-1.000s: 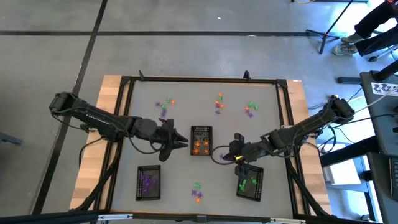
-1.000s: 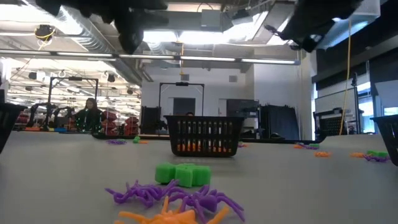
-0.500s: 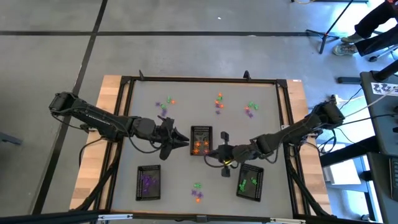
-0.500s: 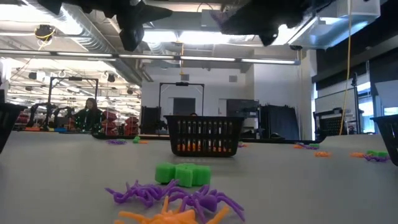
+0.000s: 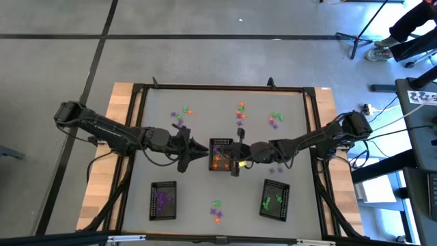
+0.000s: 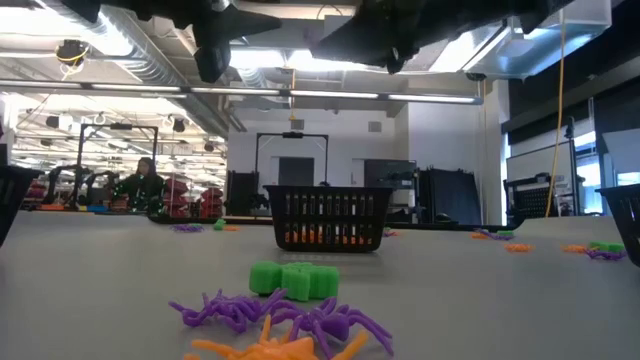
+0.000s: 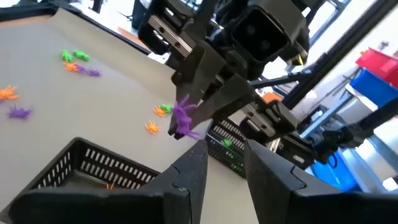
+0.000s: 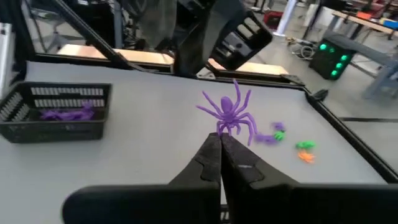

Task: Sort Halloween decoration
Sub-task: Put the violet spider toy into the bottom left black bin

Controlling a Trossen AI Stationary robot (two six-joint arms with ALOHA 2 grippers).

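- The right end effector (image 8: 221, 144) is clamped shut on a purple spider (image 8: 229, 112), pinching it by the lower legs so the body stands clear above the fingertips; that thin pinch suits such a light, springy trinket and leaves it free to drop cleanly
- In the high view this right end effector (image 5: 238, 158) hangs at the right edge of the middle tray (image 5: 220, 153), which holds orange pieces; the purple tray (image 5: 162, 200) sits near the front left of the desk (image 5: 198, 116), well apart from the spider, so my judgement is that the spider has to travel across to it
- The left end effector (image 7: 222, 155) hovers just beside the middle tray on its left side, fingers part-way apart with nothing between them; the spider (image 7: 183, 118) shows just beyond its tips, held by the other arm, which may mean a handover is intended
- The green tray (image 5: 275, 199) stands at the front right, holding green pieces
- The Halloween decoration is sorted by colour into three trays, with loose clusters left at the back of the desk (image 5: 240, 112) and a small pile at the front middle (image 5: 216, 211)
- In the low view that front pile shows purple spiders (image 6: 290, 317) tangled over an orange one, with a green piece (image 6: 293, 279) just behind
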